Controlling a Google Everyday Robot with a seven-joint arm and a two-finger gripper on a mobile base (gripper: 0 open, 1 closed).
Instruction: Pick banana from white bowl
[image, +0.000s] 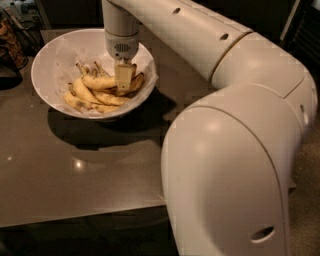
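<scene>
The white bowl (50, 55) with its crinkled paper lining stands at the back left of the grey table (90, 170). Several yellow bananas lie in it. The longest, plumpest banana (99, 82) lies on top of the pile, stem end to the left. My gripper (123, 77) hangs straight down from the arm into the bowl, at the right end of that banana and touching or nearly touching it. A shorter banana with a dark brown edge (136, 82) lies just to the right of the gripper. The smaller, paler bananas (82, 100) lie lower in the bowl.
My arm's large white housing (235, 165) fills the right half of the view and hides the table there. Dark clutter (12, 42) stands at the far left, beside the bowl. The table's front edge (75, 220) runs along the bottom.
</scene>
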